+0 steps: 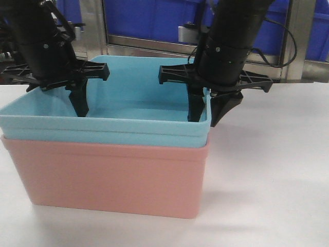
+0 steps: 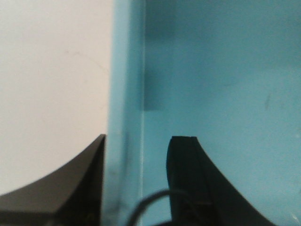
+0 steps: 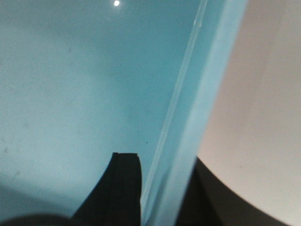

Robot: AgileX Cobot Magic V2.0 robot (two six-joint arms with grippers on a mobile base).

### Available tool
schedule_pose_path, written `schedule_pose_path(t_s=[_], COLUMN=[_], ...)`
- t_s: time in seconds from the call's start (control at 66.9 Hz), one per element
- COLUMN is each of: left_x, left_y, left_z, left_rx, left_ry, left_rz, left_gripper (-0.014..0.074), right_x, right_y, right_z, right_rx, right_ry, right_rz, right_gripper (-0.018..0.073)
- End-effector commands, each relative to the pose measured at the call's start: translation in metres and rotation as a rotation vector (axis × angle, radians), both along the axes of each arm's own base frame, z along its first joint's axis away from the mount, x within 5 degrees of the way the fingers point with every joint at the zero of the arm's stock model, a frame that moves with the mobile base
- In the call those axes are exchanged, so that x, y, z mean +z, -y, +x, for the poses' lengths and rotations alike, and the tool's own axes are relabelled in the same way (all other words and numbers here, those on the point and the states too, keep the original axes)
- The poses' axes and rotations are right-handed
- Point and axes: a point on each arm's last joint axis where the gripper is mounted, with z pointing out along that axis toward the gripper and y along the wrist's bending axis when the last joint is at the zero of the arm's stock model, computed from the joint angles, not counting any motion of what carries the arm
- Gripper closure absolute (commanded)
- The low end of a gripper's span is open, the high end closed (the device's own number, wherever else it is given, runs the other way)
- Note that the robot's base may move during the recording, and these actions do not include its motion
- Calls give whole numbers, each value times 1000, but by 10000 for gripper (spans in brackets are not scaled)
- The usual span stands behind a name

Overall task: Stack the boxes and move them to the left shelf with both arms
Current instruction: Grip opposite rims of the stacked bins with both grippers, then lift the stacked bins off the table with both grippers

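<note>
The light blue box [image 1: 133,87] sits nested inside the salmon pink box [image 1: 113,180] on the white table. My left gripper [image 1: 59,98] straddles the blue box's left wall. In the left wrist view the left gripper [image 2: 136,139] is open: its outer jaw touches the rim and its inner finger [image 2: 188,179] stands off the wall. My right gripper [image 1: 208,110] straddles the right wall. In the right wrist view the right gripper [image 3: 162,157] is shut on that wall of the blue box [image 3: 70,84], a jaw against each side. The left shelf is out of view.
The white tabletop [image 1: 272,170] extends to the right of and in front of the boxes. Behind them runs a steel frame rail [image 1: 149,43] with dark blue crates [image 1: 154,18] beyond it. A cable [image 1: 288,46] loops off the right arm.
</note>
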Motion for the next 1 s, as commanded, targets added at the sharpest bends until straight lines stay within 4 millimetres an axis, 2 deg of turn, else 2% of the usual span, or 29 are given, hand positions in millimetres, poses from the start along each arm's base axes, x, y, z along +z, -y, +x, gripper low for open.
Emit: schedule_pose_path(t_s=[0.0, 0.299, 0.523, 0.822, 0.987], left_x=[43, 117, 157, 171, 177], left_y=[1, -14, -23, -13, -4], left_z=[-12, -47, -79, -125, -149], left_rx=[-60, -21, 3, 41, 22], left_ry=[89, 243, 320, 412, 481], left_rz=[-33, -123, -185, -155, -102], left_gripper=[604, 605, 605, 605, 605], right_x=[30, 92, 133, 167, 183], right_y=[6, 19, 29, 0, 0], right_z=[-1, -20, -36, -49, -66], right_rx=[11, 34, 76, 185, 162], right_ry=[100, 277, 439, 563, 578], right_rz=[14, 34, -2, -23, 34], right_gripper=[502, 502, 502, 502, 502])
